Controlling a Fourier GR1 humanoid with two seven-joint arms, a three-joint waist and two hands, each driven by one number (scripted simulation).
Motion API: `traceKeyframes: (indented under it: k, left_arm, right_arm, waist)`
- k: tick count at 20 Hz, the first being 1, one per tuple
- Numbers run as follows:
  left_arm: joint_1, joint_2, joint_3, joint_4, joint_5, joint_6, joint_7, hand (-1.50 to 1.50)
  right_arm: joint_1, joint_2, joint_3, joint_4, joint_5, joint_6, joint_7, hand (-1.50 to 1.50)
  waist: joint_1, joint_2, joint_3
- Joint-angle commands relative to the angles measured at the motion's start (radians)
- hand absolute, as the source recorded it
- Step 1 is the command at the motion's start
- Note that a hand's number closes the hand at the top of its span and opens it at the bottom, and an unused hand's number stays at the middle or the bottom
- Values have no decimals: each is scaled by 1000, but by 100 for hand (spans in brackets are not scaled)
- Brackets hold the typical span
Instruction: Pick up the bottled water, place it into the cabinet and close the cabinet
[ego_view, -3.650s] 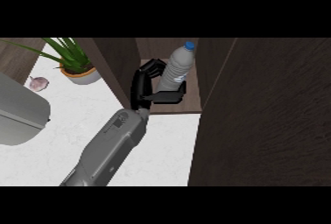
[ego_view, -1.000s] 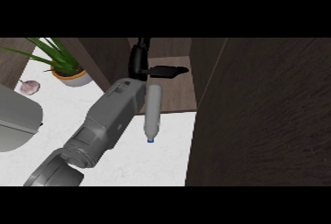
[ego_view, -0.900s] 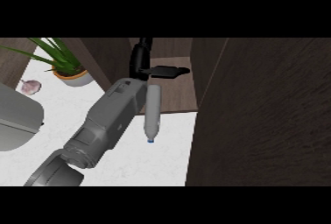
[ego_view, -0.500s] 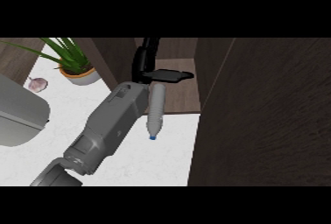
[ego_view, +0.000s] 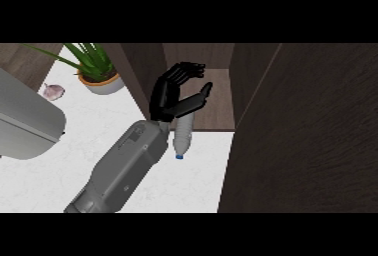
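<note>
The bottled water (ego_view: 181, 137) lies on its side across the front edge of the open cabinet's shelf (ego_view: 218, 114), its blue cap (ego_view: 179, 156) pointing toward me over the white counter (ego_view: 193, 186). My left hand (ego_view: 168, 97) is inside the cabinet opening just above the bottle's base. Its fingers are stretched up with the tips bent, and its thumb (ego_view: 196, 99) sticks out to the right over the bottle's far end. The fingers do not wrap the bottle. The bottle's base is hidden under the thumb. My right hand does not show.
The dark wooden cabinet door (ego_view: 310, 130) stands open and fills the right side. A potted green plant (ego_view: 100, 80) and a garlic bulb (ego_view: 53, 91) sit at the back left. A large grey rounded object (ego_view: 22, 125) is at the left edge.
3.6 s ago the bottle stood upright in the cabinet in my left hand; over the last second it lies cap toward me. The hand has drawn back toward me and its fingers have curled in.
</note>
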Motion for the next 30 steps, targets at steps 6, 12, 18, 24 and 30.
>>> traceKeyframes:
  k: [6,12,18,24,30]
  left_arm:
    - [337,104,-112,-394,-45,52,94,150]
    - [565,226,-136,-686,-79,90,122,150]
    - [759,365,-82,-896,-49,27,121,150]
    - [868,390,-40,-906,-26,-55,54,150]
    - [1010,442,25,-964,4,-110,-7,150]
  right_arm:
    - [-41,-119,101,-88,94,79,151,150]
    - [-73,-73,258,-71,92,77,229,150]
    - [-223,43,387,-47,128,26,387,150]
    - [-420,236,452,113,128,-3,477,150]
    - [-587,303,551,209,236,-31,542,150]
  waist:
    - [12,-1,-1]
    - [4,2,0]
    - [7,3,-1]
    - [7,9,-2]
    - [12,5,-3]
